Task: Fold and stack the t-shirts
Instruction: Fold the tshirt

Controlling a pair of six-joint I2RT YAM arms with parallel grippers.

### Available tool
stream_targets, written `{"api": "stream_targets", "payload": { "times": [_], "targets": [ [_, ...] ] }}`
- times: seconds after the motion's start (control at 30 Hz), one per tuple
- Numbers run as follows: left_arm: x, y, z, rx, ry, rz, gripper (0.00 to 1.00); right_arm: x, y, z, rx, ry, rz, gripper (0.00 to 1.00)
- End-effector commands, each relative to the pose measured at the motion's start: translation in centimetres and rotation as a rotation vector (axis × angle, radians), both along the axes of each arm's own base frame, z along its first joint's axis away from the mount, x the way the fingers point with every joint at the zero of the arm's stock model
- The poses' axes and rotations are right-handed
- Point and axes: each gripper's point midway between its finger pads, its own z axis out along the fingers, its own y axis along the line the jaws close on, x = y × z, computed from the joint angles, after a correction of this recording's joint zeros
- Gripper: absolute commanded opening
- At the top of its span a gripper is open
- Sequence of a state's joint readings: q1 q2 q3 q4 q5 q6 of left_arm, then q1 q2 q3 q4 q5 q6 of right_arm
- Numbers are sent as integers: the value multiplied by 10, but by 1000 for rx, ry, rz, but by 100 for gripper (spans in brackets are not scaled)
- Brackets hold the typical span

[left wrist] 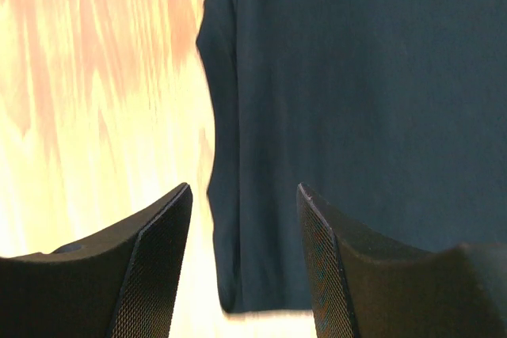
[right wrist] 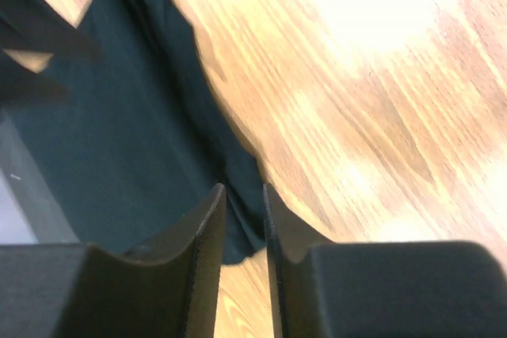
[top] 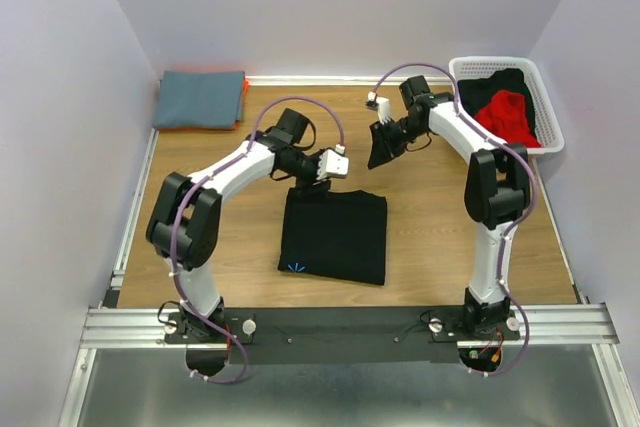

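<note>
The black t-shirt lies flat in the middle of the table. It's light, limp cloth that I expect to sag and slide, so I'd pinch its far corners. My left fingers are spread over its far-left edge. My right fingers are nearly together and empty, near the far-right corner.

The left arm reaches from its near base toward the centre, and the left gripper sits low with its jaws spread wide. The right arm arches far and leftward, and the right gripper points down with its fingers almost together.
</note>
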State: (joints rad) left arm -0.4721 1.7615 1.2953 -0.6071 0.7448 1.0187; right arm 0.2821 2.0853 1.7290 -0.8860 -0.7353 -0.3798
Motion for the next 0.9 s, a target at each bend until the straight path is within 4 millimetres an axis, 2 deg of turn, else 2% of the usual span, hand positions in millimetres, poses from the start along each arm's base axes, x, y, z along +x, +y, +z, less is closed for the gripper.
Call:
{"api": "stream_targets", "payload": {
  "times": [0.0,0.17,0.3,0.43,0.47,0.53,0.63,0.67,0.77,0.8,0.83,0.87],
  "targets": [
    [11,-25,-14,-31,42,12,63,0,25,5,115,122,-12,31],
    [16,-31,-33,3,67,12,62,2,33,-4,156,185,-15,30],
    [6,-34,-46,31,104,-22,54,-1,36,-13,177,231,-16,29],
    [-7,-33,-62,74,138,-52,40,0,39,-18,193,252,-15,29],
    [-8,-33,-64,78,139,-60,31,1,40,-20,194,257,-15,29],
    [-10,-31,-63,81,140,-64,19,1,42,-21,203,266,-13,29],
    [-15,-30,-56,79,127,-80,9,0,45,-23,221,285,-5,29],
    [-15,-29,-52,78,113,-82,2,-3,48,-24,226,293,2,29],
    [-18,-27,-48,72,84,-81,0,-11,57,-31,251,332,28,28],
    [-18,-28,-39,67,50,-84,0,-14,60,-34,256,349,36,28],
    [-20,-26,-42,69,32,-83,0,-20,65,-38,273,379,51,27],
    [-19,-26,-34,69,-9,-80,0,-22,68,-41,280,392,57,27]
  ]
}}
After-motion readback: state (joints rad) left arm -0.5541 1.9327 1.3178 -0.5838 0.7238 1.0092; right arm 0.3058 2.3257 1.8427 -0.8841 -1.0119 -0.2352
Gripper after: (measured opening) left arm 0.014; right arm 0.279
